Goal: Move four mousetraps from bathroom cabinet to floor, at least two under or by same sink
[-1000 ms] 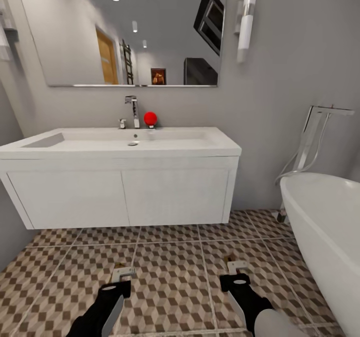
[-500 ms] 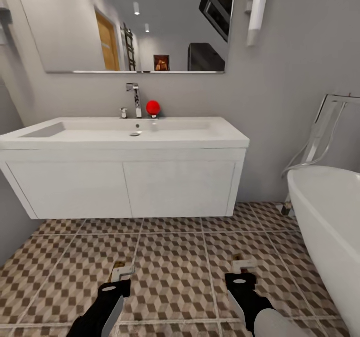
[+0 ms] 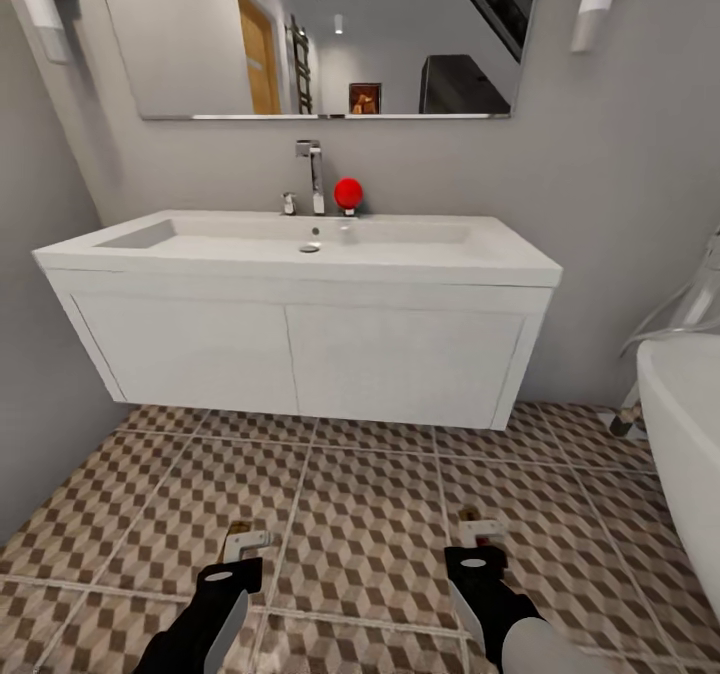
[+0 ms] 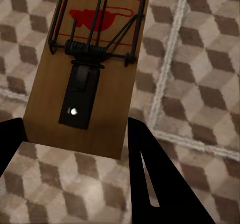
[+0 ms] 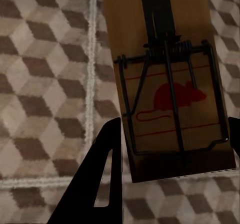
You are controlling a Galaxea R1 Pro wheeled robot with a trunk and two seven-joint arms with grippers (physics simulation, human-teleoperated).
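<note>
Left gripper [image 4: 75,149] and right gripper [image 5: 172,149] are each clamping a mousetrap [image 4: 90,59] lengthwise; sink [image 3: 300,354] is lying straight ahead.

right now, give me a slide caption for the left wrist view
Left end effector grips a wooden mousetrap with a red mouse print, held above the cube-patterned bathroom floor.

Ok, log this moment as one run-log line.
phase: carrying | left gripper: shut on mousetrap | right gripper: shut on second mousetrap | facing: sink | below: bathroom floor
</note>
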